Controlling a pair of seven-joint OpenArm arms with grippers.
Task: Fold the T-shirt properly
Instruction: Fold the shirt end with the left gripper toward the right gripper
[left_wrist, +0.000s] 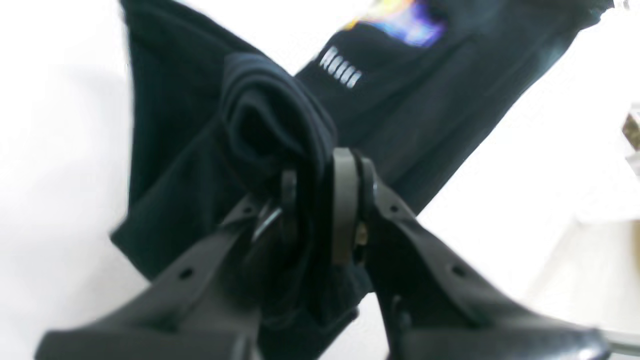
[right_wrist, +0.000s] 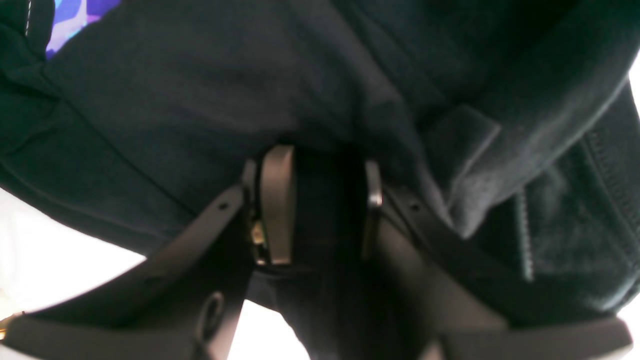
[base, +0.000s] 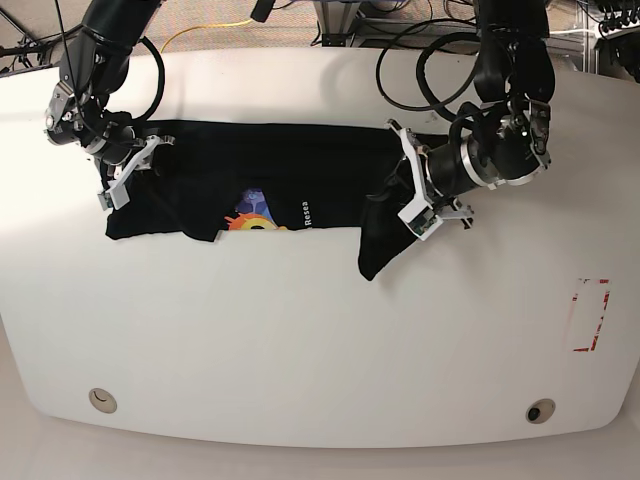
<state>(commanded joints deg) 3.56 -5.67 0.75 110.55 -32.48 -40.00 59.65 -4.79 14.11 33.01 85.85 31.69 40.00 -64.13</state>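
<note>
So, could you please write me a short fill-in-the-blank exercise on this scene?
1. The T-shirt is ___ in colour.
2. The left gripper is shut on the ___.
3. The T-shirt lies on a ___ table.
4. The lettering beside the print is ___.

Missing words: black; T-shirt; white; white

the left wrist view is soft and blurred, the white background in both wrist views blown out; the base view is evenly lit and sharp.
</note>
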